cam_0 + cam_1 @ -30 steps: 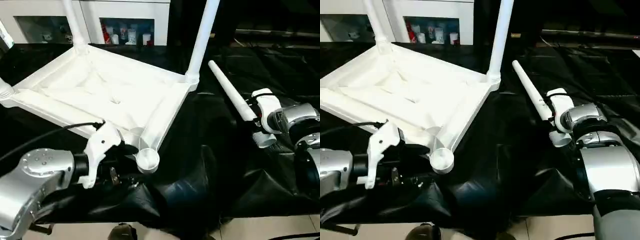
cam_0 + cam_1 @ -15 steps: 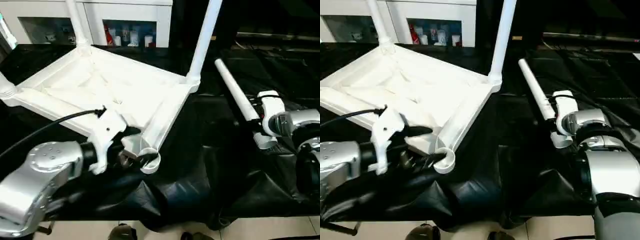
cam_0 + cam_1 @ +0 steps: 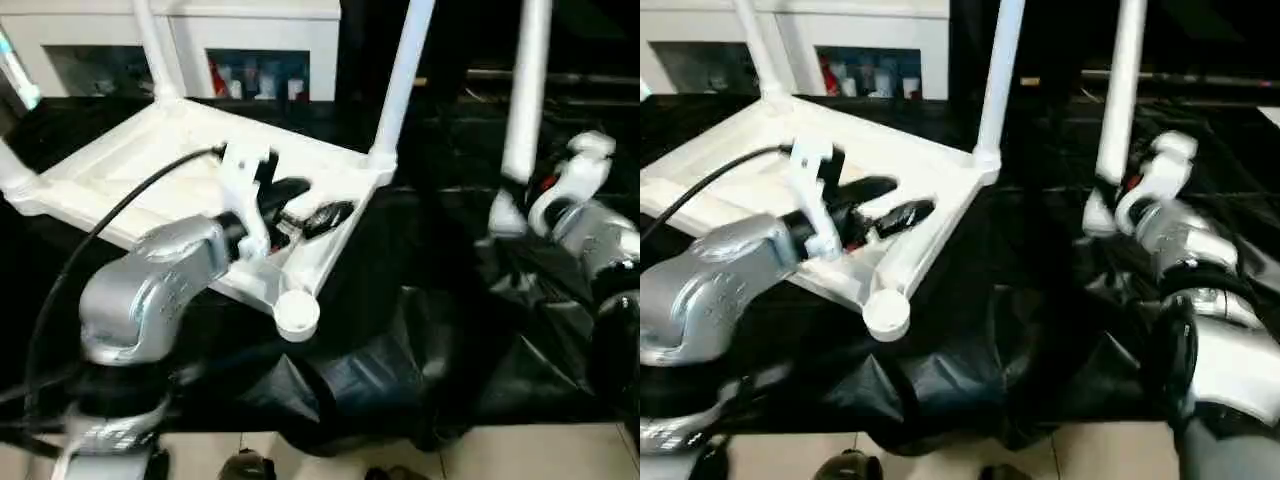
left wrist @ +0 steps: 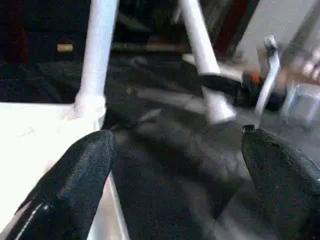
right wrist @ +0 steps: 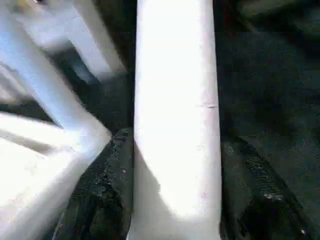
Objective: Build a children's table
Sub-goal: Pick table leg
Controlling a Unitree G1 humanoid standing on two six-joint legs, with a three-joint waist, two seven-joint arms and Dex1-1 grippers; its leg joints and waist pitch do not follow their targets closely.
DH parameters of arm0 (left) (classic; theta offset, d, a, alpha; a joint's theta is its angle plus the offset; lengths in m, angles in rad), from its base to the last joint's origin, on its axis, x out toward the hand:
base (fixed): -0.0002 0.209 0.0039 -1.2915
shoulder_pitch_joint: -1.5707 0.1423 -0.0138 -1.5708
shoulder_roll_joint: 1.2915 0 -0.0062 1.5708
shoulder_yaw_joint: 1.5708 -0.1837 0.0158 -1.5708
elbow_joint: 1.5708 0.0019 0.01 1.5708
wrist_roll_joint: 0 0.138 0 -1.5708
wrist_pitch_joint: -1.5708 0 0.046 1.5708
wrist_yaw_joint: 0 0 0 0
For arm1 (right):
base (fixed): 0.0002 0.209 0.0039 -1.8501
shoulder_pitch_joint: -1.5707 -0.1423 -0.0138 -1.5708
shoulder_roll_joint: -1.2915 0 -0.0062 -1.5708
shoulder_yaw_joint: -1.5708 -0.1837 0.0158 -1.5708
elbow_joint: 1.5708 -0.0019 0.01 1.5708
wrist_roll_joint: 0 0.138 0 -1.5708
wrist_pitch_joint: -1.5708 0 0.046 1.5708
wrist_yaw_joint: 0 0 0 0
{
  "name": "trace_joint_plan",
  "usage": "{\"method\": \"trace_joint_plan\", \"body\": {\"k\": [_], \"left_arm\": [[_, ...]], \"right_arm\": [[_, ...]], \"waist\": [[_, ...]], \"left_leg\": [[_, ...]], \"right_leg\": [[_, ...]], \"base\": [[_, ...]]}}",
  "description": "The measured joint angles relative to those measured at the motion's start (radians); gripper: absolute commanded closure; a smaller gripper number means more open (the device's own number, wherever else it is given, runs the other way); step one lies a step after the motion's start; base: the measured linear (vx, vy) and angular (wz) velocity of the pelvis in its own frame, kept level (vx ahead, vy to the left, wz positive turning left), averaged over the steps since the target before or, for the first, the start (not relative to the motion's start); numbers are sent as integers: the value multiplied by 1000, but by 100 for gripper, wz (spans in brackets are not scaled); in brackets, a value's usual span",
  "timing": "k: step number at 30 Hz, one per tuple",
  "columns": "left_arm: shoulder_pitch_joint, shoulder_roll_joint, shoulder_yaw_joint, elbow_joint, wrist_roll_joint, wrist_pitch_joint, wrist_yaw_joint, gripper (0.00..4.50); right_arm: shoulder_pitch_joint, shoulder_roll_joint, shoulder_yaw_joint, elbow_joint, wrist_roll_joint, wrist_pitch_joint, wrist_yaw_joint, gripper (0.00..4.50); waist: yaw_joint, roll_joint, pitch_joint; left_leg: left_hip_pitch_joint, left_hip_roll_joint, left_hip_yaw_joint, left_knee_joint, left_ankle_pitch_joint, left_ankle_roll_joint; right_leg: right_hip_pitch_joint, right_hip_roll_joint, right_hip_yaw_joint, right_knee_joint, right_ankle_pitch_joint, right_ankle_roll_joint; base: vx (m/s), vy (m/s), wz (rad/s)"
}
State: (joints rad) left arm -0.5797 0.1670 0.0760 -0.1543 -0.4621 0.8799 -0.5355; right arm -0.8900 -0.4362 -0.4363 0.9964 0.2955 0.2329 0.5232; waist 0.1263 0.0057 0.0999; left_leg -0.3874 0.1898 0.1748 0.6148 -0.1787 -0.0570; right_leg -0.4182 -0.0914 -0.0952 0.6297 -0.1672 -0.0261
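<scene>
I see smooth white plastic table top (image 3: pixel 150 170), legs (image 3: pixel 405 75); glossy crinkled black sheet (image 3: pixel 400 350); my forearm (image 3: pixel 150 290) brushed silver metal; fingers (image 4: pixel 75 185) matt black.

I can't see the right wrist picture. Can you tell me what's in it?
A thick white table leg stands between the right gripper's two black fingers, which are shut on it. Beside it are another white leg and the white table top, over black cloth.

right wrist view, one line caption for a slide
Right gripper shut on a white table leg, with the upturned tabletop beside it.
</scene>
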Motion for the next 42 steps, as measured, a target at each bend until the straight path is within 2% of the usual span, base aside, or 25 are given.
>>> {"method": "trace_joint_plan", "body": {"k": [1, 3, 4, 6, 8, 10, 13, 16, 22, 24, 25, 29, 30, 31, 36, 37, 39, 42], "left_arm": [[-34, -34, 10, 45, -10, -12, 7, 0], [-87, -81, 24, 111, -17, -29, 18, 0], [-119, -100, 32, 146, -20, -36, 24, 0], [-160, -137, 48, 193, -44, -35, 31, 0], [-180, -166, 69, 222, -81, -27, 40, 0], [-189, -185, 88, 244, -114, -15, 49, 0], [-212, -194, 105, 271, -132, -8, 63, 0], [-217, -196, 97, 296, -116, -11, 74, 0], [-217, -210, 107, 336, -104, -18, 115, 0], [-217, -217, 125, 334, -111, -21, 150, 0], [-217, -228, 139, 333, -111, -25, 185, 30], [-216, -266, 194, 327, -105, -34, 308, 57], [-215, -274, 201, 323, -102, -37, 327, 57], [-213, -280, 204, 323, -99, -41, 346, 82], [-175, -297, 211, 288, -97, -59, 382, 104], [-172, -298, 211, 289, -97, -59, 390, 125], [-172, -298, 211, 289, -97, -62, 397, 127], [-172, -298, 207, 289, -92, -74, 409, 155]], "right_arm": [[93, 42, 1, -155, 45, 21, 53, 260], [230, 120, 36, -376, 111, 58, 124, 260], [297, 164, 78, -468, 143, 77, 164, 261], [377, 201, 140, -585, 186, 95, 196, 261], [418, 216, 186, -689, 231, 116, 219, 261], [425, 217, 222, -766, 252, 117, 235, 261], [432, 236, 287, -858, 253, 117, 249, 261], [468, 279, 355, -899, 203, 123, 251, 261], [494, 269, 432, -913, 123, 122, 211, 261], [490, 265, 467, -897, 54, 93, 149, 261], [476, 266, 489, -865, -10, 73, 93, 261], [443, 291, 511, -810, -138, 36, -49, 261], [441, 300, 517, -801, -155, 32, -70, 261], [440, 308, 526, -796, -173, 27, -89, 261], [441, 338, 582, -795, -233, 0, -149, 261], [441, 347, 591, -795, -247, -7, -159, 261], [441, 359, 597, -794, -259, -16, -176, 261], [440, 370, 602, -790, -280, -31, -197, 261]], "waist": [[10, -1, -1], [20, 1, -3], [21, 2, -4], [26, 3, -4], [26, 3, -4], [27, 2, -5], [33, 1, -8], [41, 1, -14], [52, -4, -16], [50, -4, -16], [48, -5, -16], [46, -5, -16], [46, -5, -16], [45, -5, -16], [43, -4, -16], [43, -4, -16], [43, -4, -16], [43, -4, -16]], "left_leg": [[-1, 0, 0, 0, 1, 2], [-1, 1, 0, 1, 4, 6], [-2, 1, 0, 1, 5, 7], [-3, 0, 0, 2, 5, 8], [-3, 0, 1, 2, 3, 5], [-3, 0, 1, 3, 2, 3], [-3, 1, -1, 2, 2, 3], [-2, 0, -1, 2, 2, 3], [-5, 0, -1, 2, 3, 2], [-5, 0, -1, 2, 3, 1], [-5, 0, -1, 2, 4, 1], [-6, 1, -1, 2, 4, 0], [-6, 0, -1, 1, 4, 0], [-6, 0, -1, 1, 4, 0], [-8, 0, -1, 1, 4, 0], [-8, 0, -2, 1, 4, 0], [-8, 0, -2, 1, 4, 0], [-7, 0, -2, 1, 4, 0]], "right_leg": [[1, 0, -1, -1, -1, 1], [0, 1, -1, -1, -1, 2], [-1, 0, 0, -1, -1, 2], [-1, -1, 0, -2, -1, 2], [-1, -1, 1, -3, -1, 2], [0, -1, 0, -3, -1, 2], [1, -1, -1, -3, -1, 3], [2, -1, -1, -3, -4, 7], [2, -1, -2, -6, -3, 9], [2, -1, -1, -6, -3, 9], [2, -1, -1, -6, -3, 9], [1, -1, -2, -5, -3, 11], [1, -1, -2, -5, -4, 11], [1, -1, -2, -6, -4, 11], [0, -1, -2, -7, -2, 9], [0, -1, -3, -7, -2, 9], [0, -1, -3, -7, -2, 9], [1, -1, -3, -7, -2, 10]], "base": [[0, 0, 0], [0, 0, 0], [0, 0, 0], [0, 0, 0], [0, 0, 0], [0, 0, 0], [0, 0, 0], [0, 0, 0], [0, 0, 0], [0, 0, 0], [0, 0, 0], [0, 0, 0], [0, 0, 0], [0, 0, 0], [0, 0, 0], [0, 0, 0], [0, 0, 0], [0, 0, 0]]}}
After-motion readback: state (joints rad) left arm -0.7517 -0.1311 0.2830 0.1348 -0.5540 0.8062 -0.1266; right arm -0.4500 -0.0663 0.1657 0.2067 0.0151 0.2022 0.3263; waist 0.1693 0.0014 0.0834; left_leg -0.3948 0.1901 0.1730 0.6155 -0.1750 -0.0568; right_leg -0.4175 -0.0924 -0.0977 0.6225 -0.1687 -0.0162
